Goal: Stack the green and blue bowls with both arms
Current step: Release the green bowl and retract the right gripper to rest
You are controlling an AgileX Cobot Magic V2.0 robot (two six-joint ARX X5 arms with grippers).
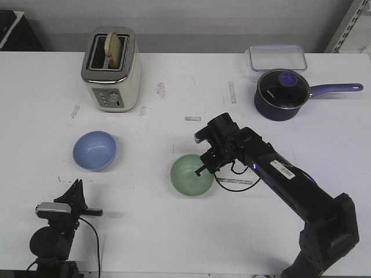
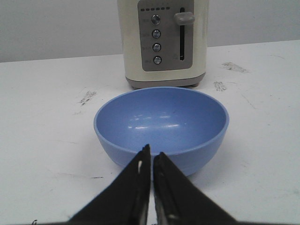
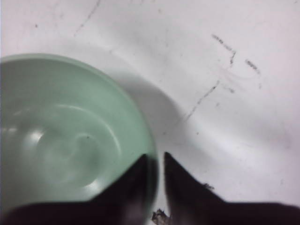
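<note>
Green bowl sits upright near table center, empty. Right claw is at its right rim; in the right wrist view the fingers straddle the rim, one inside the bowl, one outside, gap narrow. Opening, not clamped on the rim, though contact is blurry.

Blue bowl is upright on the table's left side, well apart from the green one, in front of the toaster. Toaster has bread in the slot.

Left claw is low at the near left edge, short of the blue bowl, not touching. In the left wrist view fingertips are together, only a sliver between them, holding nothing, pointing at the bowl's near wall.

Far right: dark blue lidded saucepan w/ long handle; clear container behind it.
</note>
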